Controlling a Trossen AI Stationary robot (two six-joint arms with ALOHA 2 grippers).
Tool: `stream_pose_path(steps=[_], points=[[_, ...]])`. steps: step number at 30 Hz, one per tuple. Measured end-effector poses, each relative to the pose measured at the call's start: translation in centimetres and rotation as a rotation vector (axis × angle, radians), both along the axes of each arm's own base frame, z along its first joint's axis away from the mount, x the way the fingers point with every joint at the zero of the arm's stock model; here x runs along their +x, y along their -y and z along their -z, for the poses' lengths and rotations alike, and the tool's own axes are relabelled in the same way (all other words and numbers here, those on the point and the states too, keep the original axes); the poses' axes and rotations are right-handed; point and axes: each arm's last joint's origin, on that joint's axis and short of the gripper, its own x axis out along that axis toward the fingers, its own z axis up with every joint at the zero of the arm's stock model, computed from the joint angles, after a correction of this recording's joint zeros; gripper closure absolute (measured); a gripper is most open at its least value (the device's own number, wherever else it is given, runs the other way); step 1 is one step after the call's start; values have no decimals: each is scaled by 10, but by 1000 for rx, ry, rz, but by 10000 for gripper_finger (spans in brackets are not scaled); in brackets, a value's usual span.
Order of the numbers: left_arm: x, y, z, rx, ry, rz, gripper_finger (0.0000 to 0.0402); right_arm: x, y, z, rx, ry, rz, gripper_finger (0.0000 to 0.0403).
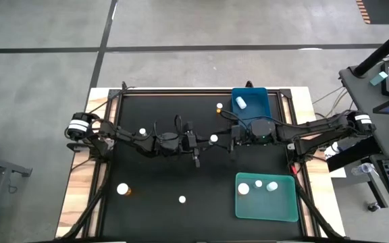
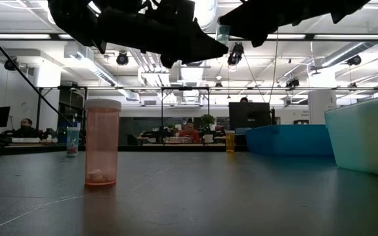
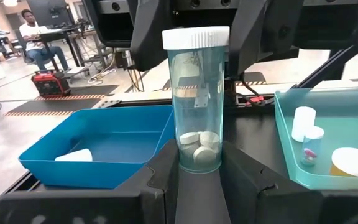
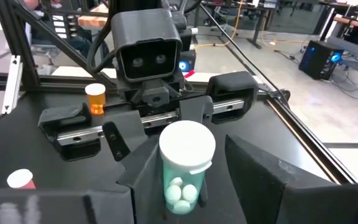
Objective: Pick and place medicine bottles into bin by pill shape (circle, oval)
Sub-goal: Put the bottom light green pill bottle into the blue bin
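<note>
A clear medicine bottle with a white cap and a few round white pills at its bottom stands upright right in front of the left wrist camera, clamped between the dark fingers of the left pincer. In the high view this bottle's cap shows at the middle of the black bench, between the left pincer and the right pincer, which meet there tip to tip. The right wrist view shows the same bottle from above, with the right pincer's fingers spread on either side of it and not pressing it, so the right pincer is released while the left one is grasping the bottle. The blue bin sits at the upper centre-right of the high view with one white-capped bottle lying in it. The teal bin sits at the lower right and holds three bottles. Loose bottles remain on the bench: an amber one just left of the blue bin, one beside the left arm at the left centre, an amber one at the lower left, and one at the lower centre. In the low view a pinkish bottle stands upright on the bench at the left of the frame, with people seated at desks far behind it.
</note>
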Motion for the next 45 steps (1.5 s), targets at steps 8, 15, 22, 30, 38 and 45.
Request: stream_pose_path(steps=[8, 15, 22, 30, 38, 45], points=[[0, -1, 1, 0, -7, -6, 326, 0, 0, 0, -7, 0, -1, 273], [0, -1, 1, -2, -7, -6, 326, 0, 0, 1, -8, -6, -1, 301], [0, -1, 1, -10, -5, -5, 280, 0, 0, 1, -2, -7, 0, 296], [-5, -3, -5, 42, -46, -7, 215, -1, 3, 3, -23, -29, 98, 295], [-32, -5, -33, 133, -176, 11, 210, -4, 16, 8, -56, -75, 310, 295], [-61, -7, -57, 188, -205, 19, 210, -8, 47, 13, -9, -107, 444, 294]])
